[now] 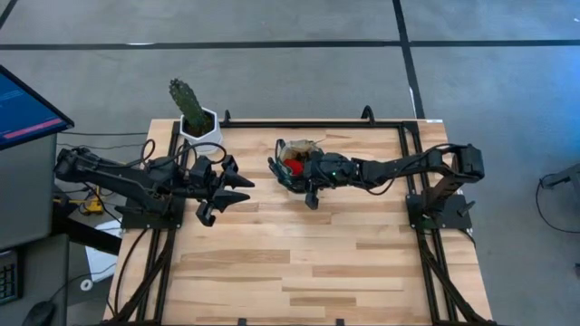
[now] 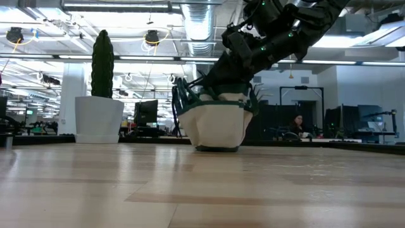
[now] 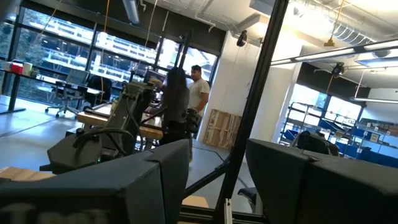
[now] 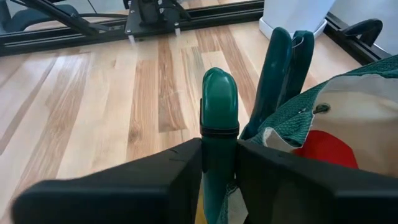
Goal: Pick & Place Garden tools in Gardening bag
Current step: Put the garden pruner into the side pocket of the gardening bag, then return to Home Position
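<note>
Right gripper (image 4: 217,165): squeezes a green handle (image 4: 219,102), right over the bag (image 1: 297,163).
Left gripper (image 1: 237,189): open, waits near the cactus (image 1: 188,101).
Bag: red tool (image 4: 324,149) inside.
Left to do: drop the green one.

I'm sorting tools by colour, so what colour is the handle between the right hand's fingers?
Dark green; the handle shows best in the right wrist view.

gardening bag (image 1: 297,163) mid-table at the back, potted cactus (image 1: 192,113) at back left corner, well apart
</note>
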### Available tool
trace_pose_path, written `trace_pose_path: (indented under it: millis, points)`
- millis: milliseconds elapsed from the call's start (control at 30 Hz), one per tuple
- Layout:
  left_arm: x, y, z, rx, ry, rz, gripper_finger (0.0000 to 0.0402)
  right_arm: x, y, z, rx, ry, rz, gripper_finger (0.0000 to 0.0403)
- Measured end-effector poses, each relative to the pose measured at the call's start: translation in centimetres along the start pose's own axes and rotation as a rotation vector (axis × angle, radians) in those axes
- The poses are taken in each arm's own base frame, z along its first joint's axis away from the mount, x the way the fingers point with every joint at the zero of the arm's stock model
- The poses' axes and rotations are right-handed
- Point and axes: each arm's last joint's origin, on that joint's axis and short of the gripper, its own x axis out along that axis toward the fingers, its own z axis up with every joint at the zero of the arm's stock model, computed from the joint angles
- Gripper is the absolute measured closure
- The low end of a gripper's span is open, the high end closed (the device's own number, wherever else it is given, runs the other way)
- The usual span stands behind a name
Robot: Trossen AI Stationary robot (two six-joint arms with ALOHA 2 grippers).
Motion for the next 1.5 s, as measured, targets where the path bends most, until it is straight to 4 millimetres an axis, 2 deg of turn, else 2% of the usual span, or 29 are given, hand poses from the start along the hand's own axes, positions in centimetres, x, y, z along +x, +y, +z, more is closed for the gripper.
trace_pose_path:
  millis: [267, 400, 533, 667, 867, 967, 1067, 1200, 1367, 1433, 1500]
  points:
    - [0.0, 0.0, 0.0, -0.001, 0.000, -0.001, 0.0253, -0.5, 0.1, 0.5, 0.007, -0.022, 0.002, 0.0202]
    - [0.0, 0.0, 0.0, -0.002, 0.000, -0.001, 0.0253, -1.8, 0.2, 2.3, 0.006, -0.038, 0.006, 0.0157]
    - [0.0, 0.0, 0.0, -0.002, 0.000, -0.001, 0.0253, -4.2, 0.5, 4.9, 0.006, -0.076, 0.009, 0.0145]
    - [-0.1, 0.0, 0.2, -0.003, -0.009, -0.002, 0.0253, -7.3, 0.9, 7.9, 0.018, -0.165, 0.022, 0.0144]
    - [-0.6, -0.2, 0.7, -0.004, -0.026, -0.003, 0.0253, -11.9, 2.3, 10.9, 0.115, -0.325, 0.091, 0.0144]
    - [-0.7, -0.1, 0.5, -0.001, 0.007, 0.006, 0.0261, -13.7, 3.3, 11.7, 0.115, -0.381, 0.136, 0.0155]
    - [-0.8, 0.2, 0.0, 0.005, 0.060, 0.064, 0.0279, -14.9, 4.4, 12.1, 0.104, -0.420, 0.186, 0.0189]
    - [-1.1, 0.4, -0.3, 0.011, 0.102, 0.102, 0.0319, -16.0, 5.7, 12.3, 0.093, -0.446, 0.241, 0.0263]
    - [-2.0, 0.3, 0.1, 0.061, 0.140, 0.093, 0.0382, -16.3, 6.8, 12.1, 0.070, -0.441, 0.282, 0.0377]
    - [-2.7, 0.2, 0.2, 0.102, 0.170, 0.081, 0.0396, -16.5, 7.0, 12.0, 0.042, -0.441, 0.287, 0.0394]
    - [-3.4, 0.2, 0.4, 0.119, 0.203, 0.089, 0.0397, -16.6, 7.3, 12.0, 0.039, -0.442, 0.297, 0.0390]
